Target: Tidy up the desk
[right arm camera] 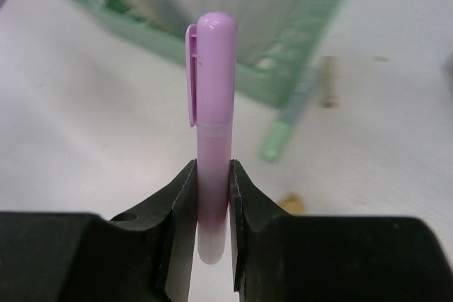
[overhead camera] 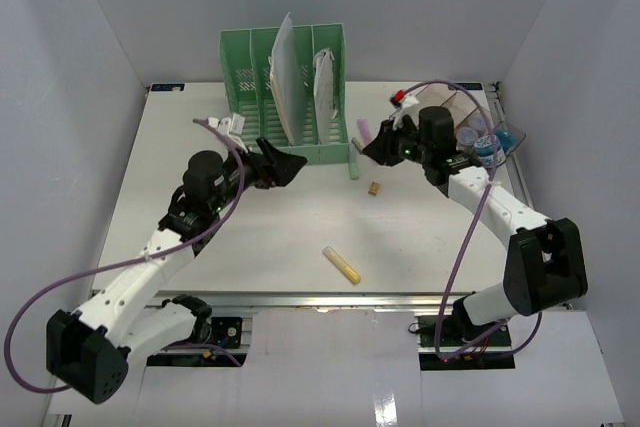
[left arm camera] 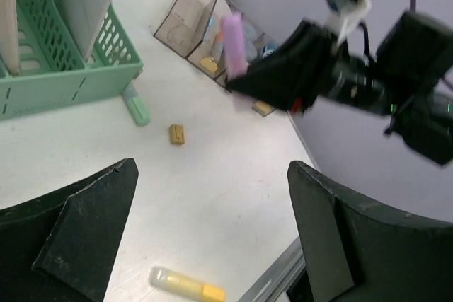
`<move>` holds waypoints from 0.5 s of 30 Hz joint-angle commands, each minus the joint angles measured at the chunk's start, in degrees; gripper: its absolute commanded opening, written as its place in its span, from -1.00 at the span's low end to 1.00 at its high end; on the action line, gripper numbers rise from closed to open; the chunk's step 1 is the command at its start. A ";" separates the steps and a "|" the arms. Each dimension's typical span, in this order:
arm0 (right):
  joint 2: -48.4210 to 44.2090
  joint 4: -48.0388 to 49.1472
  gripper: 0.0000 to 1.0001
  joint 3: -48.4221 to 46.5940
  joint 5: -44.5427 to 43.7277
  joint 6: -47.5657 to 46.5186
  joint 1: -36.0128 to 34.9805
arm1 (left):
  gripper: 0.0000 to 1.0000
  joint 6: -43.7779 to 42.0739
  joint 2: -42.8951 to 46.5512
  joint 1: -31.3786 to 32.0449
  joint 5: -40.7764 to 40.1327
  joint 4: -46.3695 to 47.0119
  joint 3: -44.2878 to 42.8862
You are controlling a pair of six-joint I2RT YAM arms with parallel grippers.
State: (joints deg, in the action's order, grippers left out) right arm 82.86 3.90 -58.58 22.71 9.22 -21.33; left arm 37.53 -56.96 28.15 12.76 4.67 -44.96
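The desk (overhead camera: 250, 237) is a white tabletop with a metal rail (overhead camera: 300, 297) along its front. My right gripper (overhead camera: 372, 147) is shut on a purple highlighter (right arm camera: 212, 104) and holds it upright above the desk, just right of the green file rack (overhead camera: 285, 87). The purple highlighter also shows in the left wrist view (left arm camera: 233, 42). My left gripper (left arm camera: 212, 238) is open and empty, hovering in front of the rack (overhead camera: 290, 165). A yellow highlighter (overhead camera: 342, 264) lies on the desk near the front, also seen below my left fingers (left arm camera: 185, 284).
A green highlighter (overhead camera: 354, 159) lies against the rack's right front corner. A small brown block (overhead camera: 374, 188) lies near it. The rack holds papers. A clear brown compartment tray (overhead camera: 480, 132) with small items stands at the back right. White walls enclose the desk.
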 commanded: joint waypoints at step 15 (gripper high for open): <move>30.29 4.70 -0.81 -27.77 -29.04 19.89 20.70 | 0.96 -1.25 14.56 0.15 11.39 -0.01 19.92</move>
State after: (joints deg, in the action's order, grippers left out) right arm 108.58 6.95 -80.56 -1.20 23.77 -1.66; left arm 35.51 -43.37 28.25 22.24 4.93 -24.80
